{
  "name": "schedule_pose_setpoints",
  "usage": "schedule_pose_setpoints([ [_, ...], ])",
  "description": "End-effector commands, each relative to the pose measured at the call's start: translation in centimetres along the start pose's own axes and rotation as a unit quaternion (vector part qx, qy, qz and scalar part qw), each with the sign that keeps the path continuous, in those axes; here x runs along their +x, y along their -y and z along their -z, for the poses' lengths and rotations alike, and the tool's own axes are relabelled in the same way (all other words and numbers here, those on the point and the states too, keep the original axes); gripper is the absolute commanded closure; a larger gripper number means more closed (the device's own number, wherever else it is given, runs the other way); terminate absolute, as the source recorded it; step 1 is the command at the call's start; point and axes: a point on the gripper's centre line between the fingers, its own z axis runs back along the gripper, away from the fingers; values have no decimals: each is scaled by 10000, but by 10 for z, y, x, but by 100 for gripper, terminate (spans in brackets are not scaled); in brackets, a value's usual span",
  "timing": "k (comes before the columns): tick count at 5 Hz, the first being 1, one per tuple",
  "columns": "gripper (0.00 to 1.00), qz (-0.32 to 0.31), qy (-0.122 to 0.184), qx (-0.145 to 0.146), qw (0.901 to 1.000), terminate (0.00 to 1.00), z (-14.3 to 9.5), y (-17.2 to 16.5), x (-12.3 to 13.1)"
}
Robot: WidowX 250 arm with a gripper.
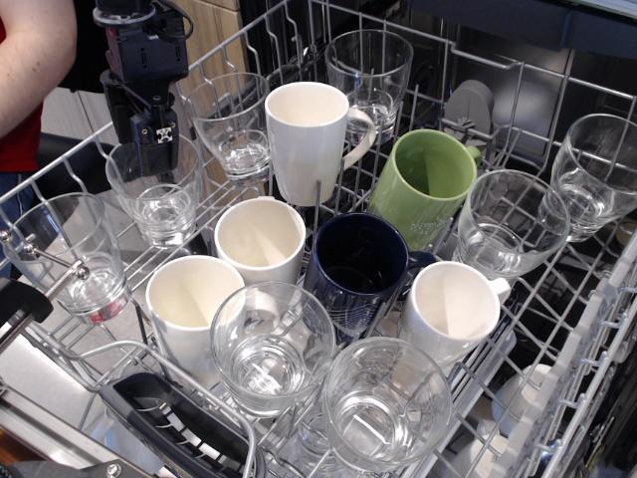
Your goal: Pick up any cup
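The cup [192, 297] is a wide, glossy cream-white ceramic cup with a thin rim, standing upright in the front left of the dishwasher rack [60, 339]. My black gripper [156, 159] hangs at the rack's far left, well behind the cup. Its tips are at the rim of a clear glass [159, 199]. The fingers look like one dark block, so I cannot tell whether they are open or shut. Nothing shows held in them.
Around the cup stand a smaller matte cream cup [259, 237], a tall white mug [309, 134], a navy mug [356, 269], a green mug [426, 184], a white handled mug [453, 309] and several clear glasses [271, 349]. A person's arm [30, 60] is at the far left.
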Motion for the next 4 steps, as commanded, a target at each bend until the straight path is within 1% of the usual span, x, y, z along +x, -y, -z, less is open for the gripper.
schedule_pose_setpoints([
  [1,0,0,0,0,10000,0,0,0,0],
  [2,0,-97,74,-70,9999,0,17,0,-4],
  [3,0,0,-8,-326,9995,0,32,-2,-7],
  [4,0,1,-82,-271,9996,0,50,-3,-6],
])
